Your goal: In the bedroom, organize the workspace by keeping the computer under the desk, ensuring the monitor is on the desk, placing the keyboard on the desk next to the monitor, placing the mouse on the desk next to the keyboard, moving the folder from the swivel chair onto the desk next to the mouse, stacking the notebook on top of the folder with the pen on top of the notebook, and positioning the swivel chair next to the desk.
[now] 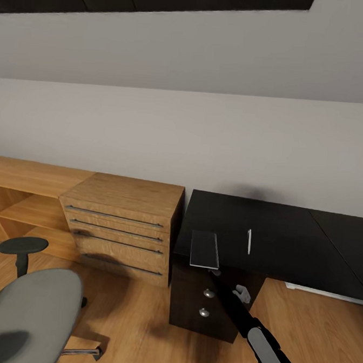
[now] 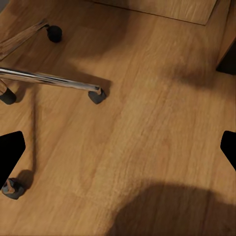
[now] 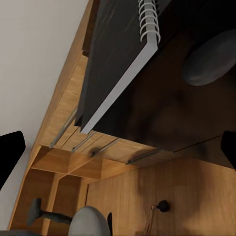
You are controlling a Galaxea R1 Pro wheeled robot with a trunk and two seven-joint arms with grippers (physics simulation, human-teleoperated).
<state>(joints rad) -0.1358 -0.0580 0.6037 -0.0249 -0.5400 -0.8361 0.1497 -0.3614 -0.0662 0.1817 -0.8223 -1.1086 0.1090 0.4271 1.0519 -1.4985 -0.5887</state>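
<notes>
right now the black-topped counter [image 1: 286,237] stands against the pale wall, and every place below is given relative to it. the grey notebook [image 1: 205,249] lies at the counter's near corner, on the end nearest the light wooden drawer cabinet [image 1: 125,229], with its near edge at or slightly over the counter's front edge. the slim pale pen [image 1: 249,241] lies flat on the counter top just beside the notebook, toward the counter's middle, apart from it. under that same corner sits the counter's black drawer pedestal [image 1: 205,307] with round knobs.

the right arm [image 1: 247,321] reaches up from below toward the counter's front edge under the notebook; the right claw [image 1: 216,273] sits right at the notebook's near edge, but i cannot tell how far open it is or whether it has hold of anything. in the right wrist view the notebook [image 3: 123,64] shows from above with its white spiral binding, jutting past the counter's dark edge.

the swivel chair [image 1: 29,311] stands on the wooden floor [image 1: 128,318] well apart from the counter, in front of the drawer cabinet. the left wrist view looks down at the floor [image 2: 147,123] and the swivel chair's chrome legs [image 2: 49,81] on black casters; the left claw's [image 2: 118,147] dark fingertips [image 2: 10,152] stand wide apart with nothing between them.
</notes>
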